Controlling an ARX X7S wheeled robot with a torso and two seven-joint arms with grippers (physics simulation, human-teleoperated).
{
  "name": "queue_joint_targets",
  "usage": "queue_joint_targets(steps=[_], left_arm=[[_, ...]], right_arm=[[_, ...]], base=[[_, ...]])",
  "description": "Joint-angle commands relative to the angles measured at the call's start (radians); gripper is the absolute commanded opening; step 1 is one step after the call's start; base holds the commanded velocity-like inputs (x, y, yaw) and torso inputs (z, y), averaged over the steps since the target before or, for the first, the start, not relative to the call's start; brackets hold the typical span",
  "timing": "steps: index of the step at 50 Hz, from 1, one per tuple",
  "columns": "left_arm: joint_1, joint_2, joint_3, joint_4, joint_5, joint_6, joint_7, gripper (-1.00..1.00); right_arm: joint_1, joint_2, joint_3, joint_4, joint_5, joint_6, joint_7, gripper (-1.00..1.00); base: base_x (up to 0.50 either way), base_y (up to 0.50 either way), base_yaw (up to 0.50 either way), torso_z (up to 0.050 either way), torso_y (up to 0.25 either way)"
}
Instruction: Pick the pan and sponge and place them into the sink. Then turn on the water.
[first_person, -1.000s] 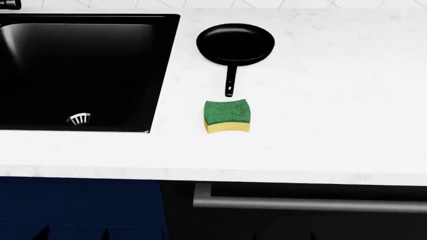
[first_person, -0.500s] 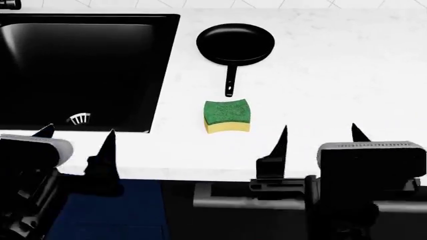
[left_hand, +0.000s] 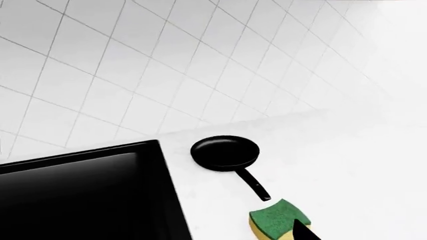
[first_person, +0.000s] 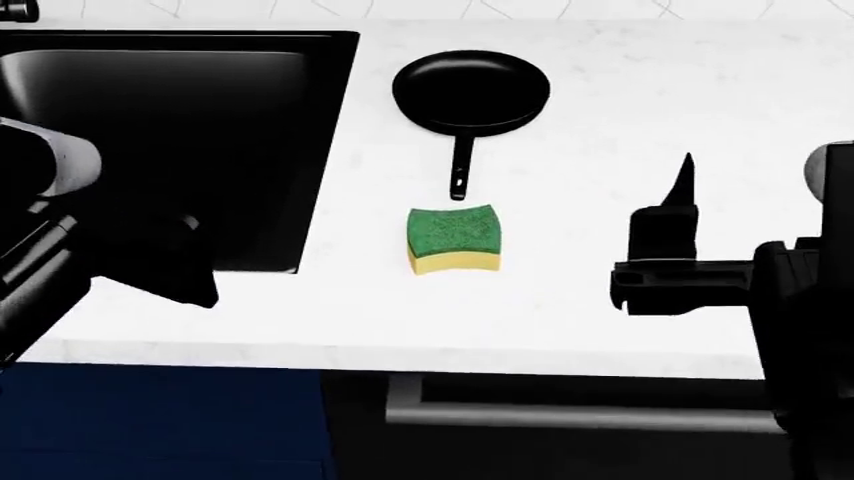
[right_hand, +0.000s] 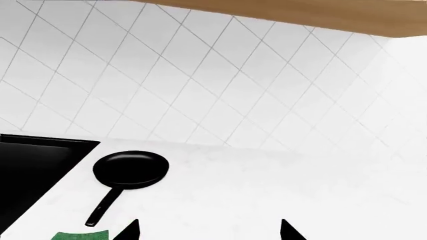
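Hovering right claw (right_hand: 208, 229) spread, holding nothing | sponge (first_person: 455, 238) on worktop (first_person: 641, 110) just beside its left tip, apart | pan (first_person: 470, 92) beyond sponge, handle toward it | left claw (first_person: 174, 270) over sink (first_person: 174, 120) edge, grip state unclear

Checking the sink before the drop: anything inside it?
The sink basin looks bare where visible. The left gripper and its arm cover the near part, so the drain and anything there can't be seen.
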Motion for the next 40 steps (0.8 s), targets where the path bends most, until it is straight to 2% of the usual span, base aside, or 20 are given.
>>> queue_joint_targets(steps=[1, 11, 22, 24, 34, 38, 40], left_arm=[[-0.012, -0.031, 0.012, 0.002, -0.029, -0.026, 0.037, 1.00], [0.012, -0.038, 0.042, -0.030, -0.003, 0.019, 0.053, 1.00], [0.023, -0.055, 0.050, -0.032, -0.006, 0.027, 0.064, 1.00], [0.017, -0.037, 0.071, -0.039, 0.006, 0.033, 0.054, 1.00], [0.028, -0.047, 0.069, -0.029, -0.003, 0.033, 0.056, 1.00], [0.046, -0.083, 0.028, -0.010, -0.034, 0.025, 0.076, 1.00], [0.040, -0.057, 0.058, -0.018, -0.019, 0.030, 0.063, 1.00]], right_arm=[[-0.002, 0.021, 0.056, -0.042, 0.038, 0.085, -0.001, 1.00], [-0.017, 0.034, 0.007, -0.009, 0.020, 0.050, 0.007, 1.00], [-0.021, 0.040, 0.016, -0.005, 0.029, 0.044, 0.002, 1.00], [-0.018, 0.041, 0.015, -0.005, 0.030, 0.045, 0.002, 1.00], [-0.022, 0.042, 0.000, 0.020, 0.027, 0.024, 0.001, 1.00], [-0.027, 0.043, -0.008, 0.028, 0.024, 0.012, 0.002, 1.00], [-0.032, 0.043, -0.009, 0.030, 0.023, 0.006, 0.002, 1.00]], base=[[0.18, 0.00, 0.00, 0.000, 0.000], [0.27, 0.10, 0.00, 0.000, 0.000], [0.33, 0.14, 0.00, 0.000, 0.000], [0.35, 0.06, 0.00, 0.000, 0.000], [0.35, 0.05, 0.00, 0.000, 0.000], [0.36, 0.00, 0.00, 0.000, 0.000], [0.37, 0.00, 0.00, 0.000, 0.000]])
